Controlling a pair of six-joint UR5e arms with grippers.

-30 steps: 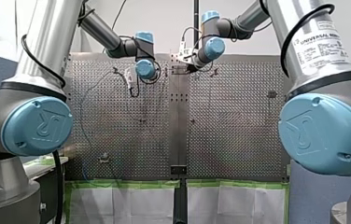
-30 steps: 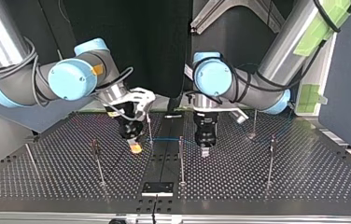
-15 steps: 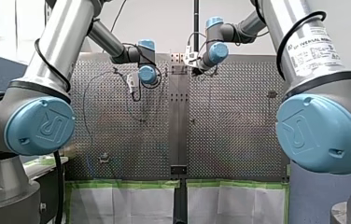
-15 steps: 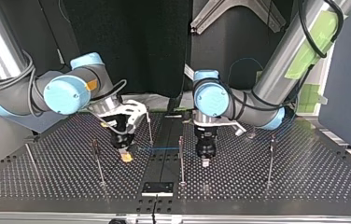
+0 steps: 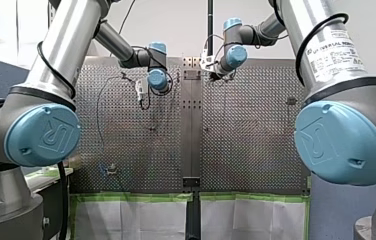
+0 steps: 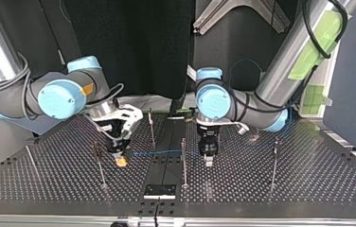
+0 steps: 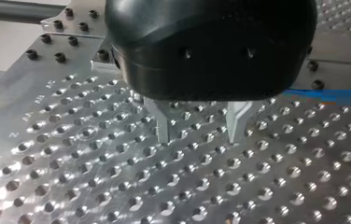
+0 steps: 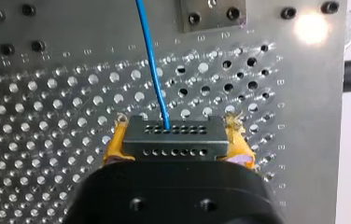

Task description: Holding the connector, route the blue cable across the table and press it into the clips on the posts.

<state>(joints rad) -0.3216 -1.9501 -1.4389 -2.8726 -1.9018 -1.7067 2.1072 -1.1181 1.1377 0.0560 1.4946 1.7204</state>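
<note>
**Table.** The perforated metal table [image 6: 308, 179] is matt grey with a regular grid of holes and a plain strip down its middle. In the right wrist view the letters A to F [image 8: 280, 105] run along one edge. In the front view, green tape [image 5: 136, 197] lines the near edge.

**Arms.** My right arm [image 5: 336, 55] is a silver tube with blue joint caps and a white label that reads in part "UNIVERSAL ROBOTS". My left arm [image 6: 294, 52] carries green tape patches.

**Posts.** Thin upright metal posts [image 6: 183, 161] stand on the table. The outer ones are well apart from both grippers.

**Grippers.** My left gripper [image 7: 197, 137] has a rounded black body. Its bare metal fingers are apart, with nothing between them, and they hang just above the holes. In the top view it stands just beside the centre post. My right gripper [image 8: 176, 150] has yellow pads closed on the connector [image 8: 164, 135].

**Connector.** This is a dark rectangular block with two rows of small holes.

**Cable.** The thin blue cable [image 8: 152, 60] leaves the connector's upper row. In the top view it runs level past the centre post toward my left gripper. Whether it sits in a clip cannot be told.
</note>
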